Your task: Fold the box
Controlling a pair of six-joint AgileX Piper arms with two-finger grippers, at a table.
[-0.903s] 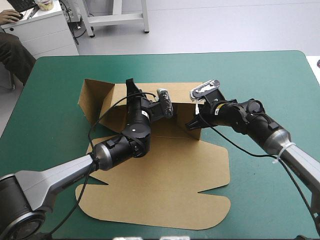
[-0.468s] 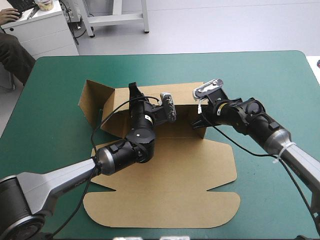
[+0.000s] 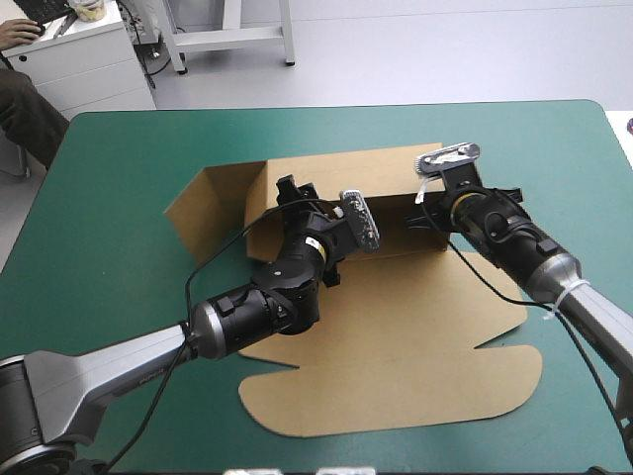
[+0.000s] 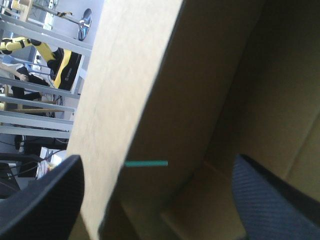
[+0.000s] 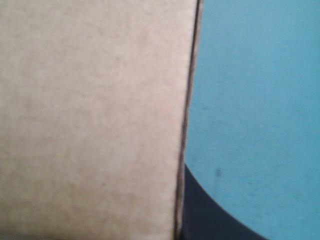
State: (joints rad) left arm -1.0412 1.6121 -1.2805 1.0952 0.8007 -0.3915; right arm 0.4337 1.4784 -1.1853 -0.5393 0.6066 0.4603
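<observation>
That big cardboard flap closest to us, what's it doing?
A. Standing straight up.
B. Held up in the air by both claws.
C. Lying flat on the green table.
C: in the high view the near panel of the box lies spread flat on the teal-green cover, and only its far walls stand raised.

Light: bright and even, falling from overhead across the table point(image 3: 119, 158). Shadows: you see soft, narrow ones under both arms and along the raised walls of the box point(image 3: 396, 327). Left wrist view: box interior in deep shade, far brighter beyond its wall, black fingers point(image 4: 40, 200) nearly featureless. Right wrist view: board flatly lit, with a thin dark line along its edge.
</observation>
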